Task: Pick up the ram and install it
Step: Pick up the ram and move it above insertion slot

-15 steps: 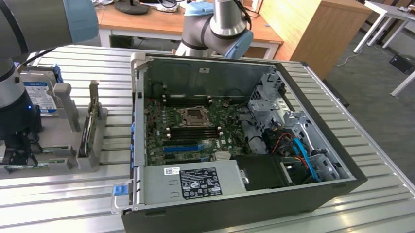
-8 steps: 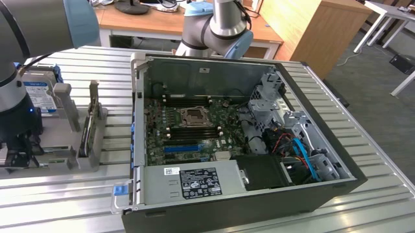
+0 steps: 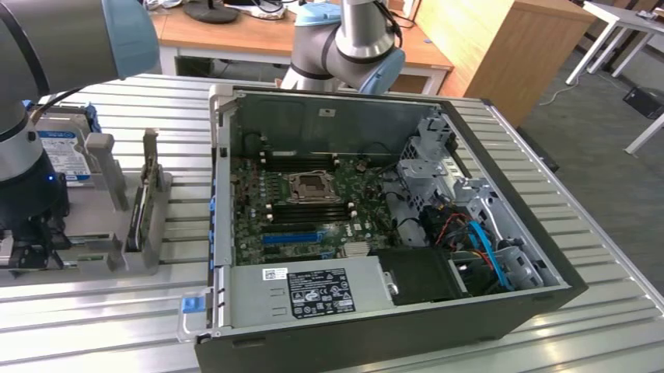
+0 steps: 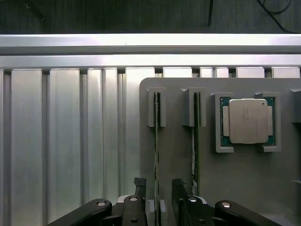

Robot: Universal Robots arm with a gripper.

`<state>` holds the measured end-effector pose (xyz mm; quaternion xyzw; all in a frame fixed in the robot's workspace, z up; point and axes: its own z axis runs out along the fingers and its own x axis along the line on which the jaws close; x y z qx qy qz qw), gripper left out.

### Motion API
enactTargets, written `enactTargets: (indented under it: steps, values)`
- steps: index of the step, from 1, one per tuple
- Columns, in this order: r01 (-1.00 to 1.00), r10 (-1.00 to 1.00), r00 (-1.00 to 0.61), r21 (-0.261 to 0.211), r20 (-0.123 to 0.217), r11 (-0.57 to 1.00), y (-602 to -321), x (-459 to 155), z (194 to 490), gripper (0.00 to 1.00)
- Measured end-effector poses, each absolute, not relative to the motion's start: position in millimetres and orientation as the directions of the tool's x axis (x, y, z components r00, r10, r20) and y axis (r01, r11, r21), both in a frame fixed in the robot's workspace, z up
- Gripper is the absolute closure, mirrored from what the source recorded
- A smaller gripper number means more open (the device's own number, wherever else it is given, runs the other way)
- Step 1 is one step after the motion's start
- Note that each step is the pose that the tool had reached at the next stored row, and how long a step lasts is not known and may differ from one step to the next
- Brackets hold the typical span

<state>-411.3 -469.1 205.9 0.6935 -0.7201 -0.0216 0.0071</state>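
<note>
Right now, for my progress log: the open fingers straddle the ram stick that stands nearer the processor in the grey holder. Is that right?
Not quite. The wrist view shows the open fingers straddling the ram stick farther from the processor; the nearer stick stands outside them. Both sit in the grey holder.

a robotics lab set up in an office room: a ribbed aluminium workbench (image 3: 93, 326) carries an open desktop computer case (image 3: 415, 342), its motherboard (image 3: 301, 202) bared, with a grey robot arm (image 3: 353, 39) rising at twelve o'clock in the exterior view. behind it stand wooden desks (image 3: 239, 35) and a wooden cabinet (image 3: 498, 54). grey carpet (image 3: 602, 155) lies at three o'clock. in the wrist view, a grey parts fixture (image 4: 178, 165) cradles a processor (image 4: 248, 121).
</note>
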Motion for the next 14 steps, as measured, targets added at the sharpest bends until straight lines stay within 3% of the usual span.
enactTargets:
  steps: [14]
  values:
    - [-0.998,-0.999,-0.038,0.041,-0.020,0.037,-469.1,-407.3,204.6,0.64]
